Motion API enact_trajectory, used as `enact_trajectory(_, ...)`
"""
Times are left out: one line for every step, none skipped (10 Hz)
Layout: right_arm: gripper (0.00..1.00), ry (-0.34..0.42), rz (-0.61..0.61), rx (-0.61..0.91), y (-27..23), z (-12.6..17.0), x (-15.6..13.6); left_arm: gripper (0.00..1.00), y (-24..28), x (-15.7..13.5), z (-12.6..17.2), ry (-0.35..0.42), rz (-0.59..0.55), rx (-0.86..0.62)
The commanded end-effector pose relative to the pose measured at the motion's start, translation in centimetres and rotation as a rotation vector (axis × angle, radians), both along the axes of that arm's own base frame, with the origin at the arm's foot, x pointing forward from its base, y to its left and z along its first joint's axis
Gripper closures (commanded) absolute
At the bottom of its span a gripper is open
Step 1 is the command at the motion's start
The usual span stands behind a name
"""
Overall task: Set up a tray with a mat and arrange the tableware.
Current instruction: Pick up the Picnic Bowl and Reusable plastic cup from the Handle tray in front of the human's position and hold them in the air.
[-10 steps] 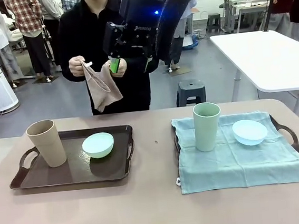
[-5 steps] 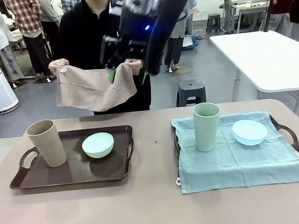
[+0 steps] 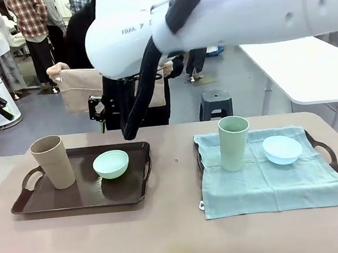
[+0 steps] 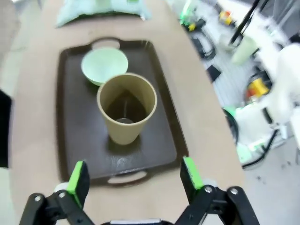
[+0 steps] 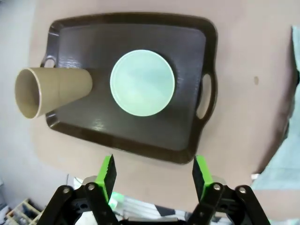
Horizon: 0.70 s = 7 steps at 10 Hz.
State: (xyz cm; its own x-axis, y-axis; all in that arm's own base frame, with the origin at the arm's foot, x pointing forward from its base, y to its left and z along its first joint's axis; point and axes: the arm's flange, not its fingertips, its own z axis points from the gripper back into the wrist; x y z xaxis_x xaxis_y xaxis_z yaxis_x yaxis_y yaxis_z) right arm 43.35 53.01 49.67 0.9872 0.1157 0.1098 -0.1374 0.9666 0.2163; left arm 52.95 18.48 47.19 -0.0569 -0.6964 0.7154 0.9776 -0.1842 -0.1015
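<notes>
Hovering above dark tray (image 5: pixel 187 51), right tool (image 5: pixel 154 165) spread, empty; left tool (image 4: pixel 135 172) likewise. Tan tumbler (image 3: pixel 52 161) and mint bowl (image 3: pixel 111 164) sit on bare tray — person holds tan mat (image 3: pixel 79 90) beyond. Lift tumbler out first, I judge — grip it low, keep it upright.

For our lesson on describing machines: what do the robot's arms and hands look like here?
The right arm is glossy white and rounded, with grey lettering and a thick black cable hanging along it. Both the left hand and the right hand are black, each with two fingers tipped in bright green pads.
</notes>
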Motion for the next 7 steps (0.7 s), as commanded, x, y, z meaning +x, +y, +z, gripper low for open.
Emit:
enact_trajectory(0.15, -0.037, -0.018, -0.062, 1.1, 0.5, 1.4, 0.00, -2.1, 1.5, -0.1, 0.074, -0.019, -0.009)
enact_trajectory(0.15, -0.073, -0.002, -0.077, 0.8, -0.2, 1.6, 0.00, -3.8, 1.3, -1.1, 0.071, -0.037, -0.058)
enact_trajectory(0.15, -0.033, 0.001, -0.059, 0.3, -0.9, 1.8, 0.00, -5.2, 1.1, -1.6, 0.066, -0.056, -0.073)
enact_trajectory(0.15, -0.032, 0.039, -0.063, 0.2, -1.4, 1.6, 0.00, -5.4, 0.8, -1.6, 0.064, -0.048, -0.082)
enact_trajectory(0.15, -0.033, -0.001, -0.046, 0.2, -0.7, 1.5, 0.00, -4.8, 0.4, -0.1, 0.037, 0.038, -0.054)
enact_trajectory(0.15, -0.033, -0.001, -0.046, 0.2, -0.7, 1.5, 0.00, -5.3, 1.7, -2.0, 0.068, -0.071, -0.055)
enact_trajectory(0.15, -0.033, -0.001, -0.046, 0.2, -0.7, 1.5, 0.00, -5.3, 1.7, -2.0, 0.068, -0.071, -0.055)
